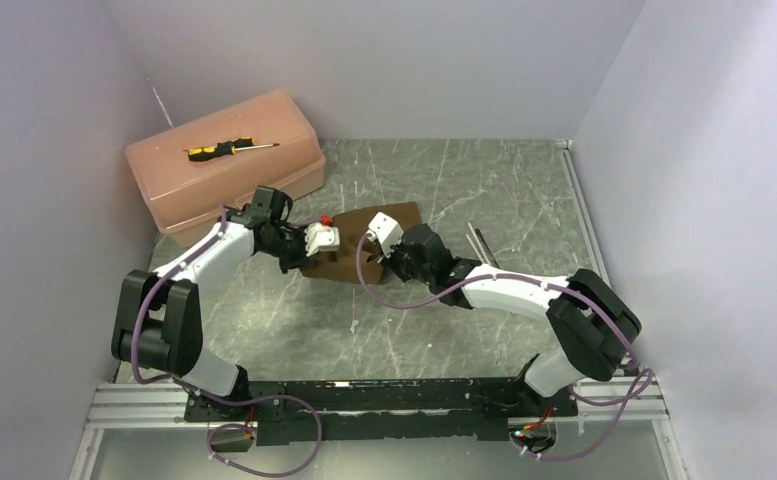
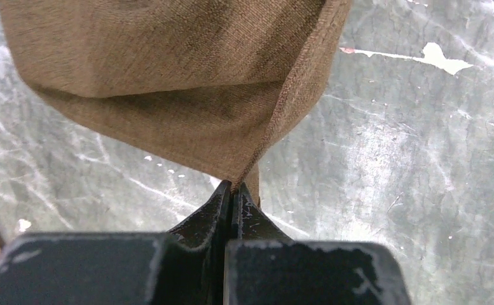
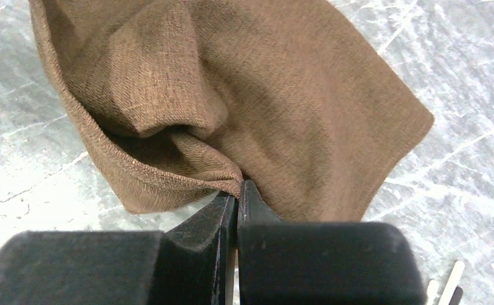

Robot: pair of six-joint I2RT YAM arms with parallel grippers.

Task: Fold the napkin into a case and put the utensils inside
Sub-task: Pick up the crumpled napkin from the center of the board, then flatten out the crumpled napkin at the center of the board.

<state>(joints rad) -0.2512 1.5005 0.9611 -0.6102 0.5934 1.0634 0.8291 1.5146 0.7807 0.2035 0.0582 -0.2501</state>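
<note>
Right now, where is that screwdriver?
In the top view, the yellow-and-black-handled screwdriver lies on the lid of the pink box at the table's far left, beyond the left arm.

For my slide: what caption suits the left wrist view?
Left pincer shut on brown napkin corner above marbled table.
</note>
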